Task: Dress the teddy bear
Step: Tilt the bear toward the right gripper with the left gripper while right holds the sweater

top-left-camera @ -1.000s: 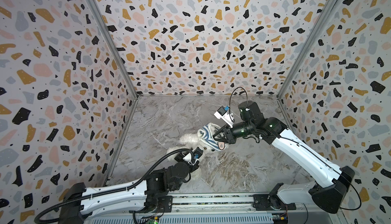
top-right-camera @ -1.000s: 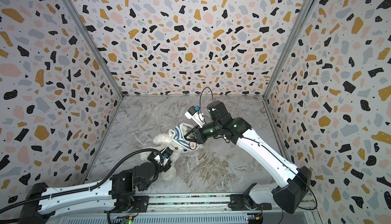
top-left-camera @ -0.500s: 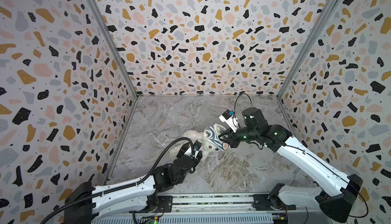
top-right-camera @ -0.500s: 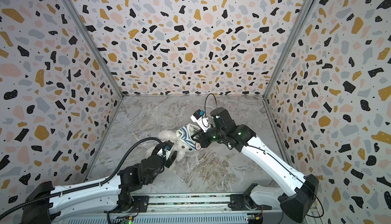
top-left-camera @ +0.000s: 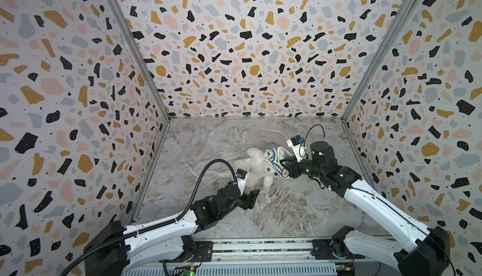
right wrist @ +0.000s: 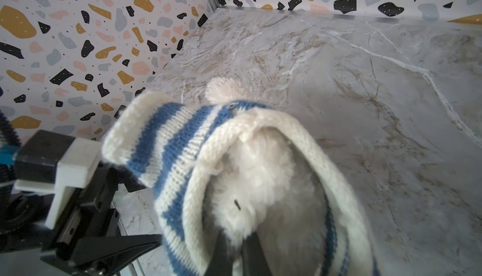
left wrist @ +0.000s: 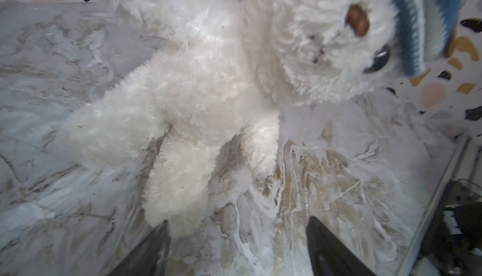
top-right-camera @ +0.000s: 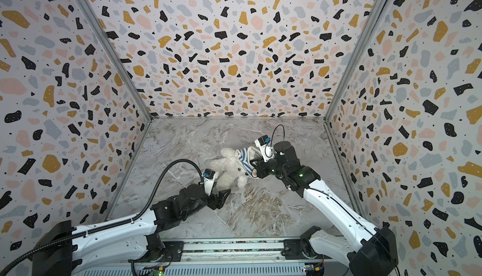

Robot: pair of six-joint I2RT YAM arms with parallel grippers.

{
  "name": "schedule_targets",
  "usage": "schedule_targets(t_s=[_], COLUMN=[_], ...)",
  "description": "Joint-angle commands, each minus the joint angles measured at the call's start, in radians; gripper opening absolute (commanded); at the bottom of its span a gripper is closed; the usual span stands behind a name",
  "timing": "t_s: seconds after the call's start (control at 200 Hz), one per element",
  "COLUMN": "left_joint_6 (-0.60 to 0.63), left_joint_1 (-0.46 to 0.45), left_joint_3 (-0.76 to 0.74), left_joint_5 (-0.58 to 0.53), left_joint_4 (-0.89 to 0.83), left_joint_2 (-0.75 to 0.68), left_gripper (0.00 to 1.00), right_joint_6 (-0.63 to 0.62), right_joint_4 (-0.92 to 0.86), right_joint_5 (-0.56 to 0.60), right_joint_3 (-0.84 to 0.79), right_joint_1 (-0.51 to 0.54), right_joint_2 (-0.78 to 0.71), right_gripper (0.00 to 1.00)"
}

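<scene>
Top views both place the teddy bear (top-left-camera: 257,166) on its back near the centre of the desk (top-left-camera: 287,214), head toward the right, with the striped shirt (top-left-camera: 275,157) capping the head. The right tool (top-left-camera: 286,167) is pinched shut at the shirt's badge end. The left tool (top-left-camera: 250,199) is spread wide and empty just below the legs. Bare desk lies above and left of the bear, while the right wall (top-left-camera: 391,131) stands nearer that arm. Left wrist view: the teddy bear (left wrist: 203,92) fills the upper middle, one leg ending beside a tool finger (left wrist: 151,251). Closing on that leg would probably anchor the bear against the pull. The desk's rail (left wrist: 443,178) runs at the right edge. Right wrist view: the striped shirt (right wrist: 180,141) hoops the furry head, a pale tuft (right wrist: 224,92) poking beyond. The hem should be kept wide and eased evenly over both ears.
</scene>
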Motion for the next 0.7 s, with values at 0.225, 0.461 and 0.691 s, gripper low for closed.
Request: schedule_targets(t_s=[0.225,0.461,0.691], left_joint_6=[-0.394,-0.440,-0.487], left_joint_1=[-0.003,-0.033,-0.073], left_joint_3=[0.061,0.074,0.075], left_joint_5=[0.166,0.137,0.076], left_joint_4=[0.439,0.559,0.612], left_joint_2=[0.051,0.118,0.180], left_gripper=[0.36,0.31,0.31], right_joint_6=[0.162,0.284,0.344], right_joint_4=[0.238,0.334,0.389], right_joint_5=[0.177,0.363,0.470], right_joint_3=[-0.071,-0.110,-0.111], right_joint_1=[0.105,0.215,0.272], right_joint_2=[-0.111,-0.126,-0.099], right_gripper=[0.00,0.00,0.00])
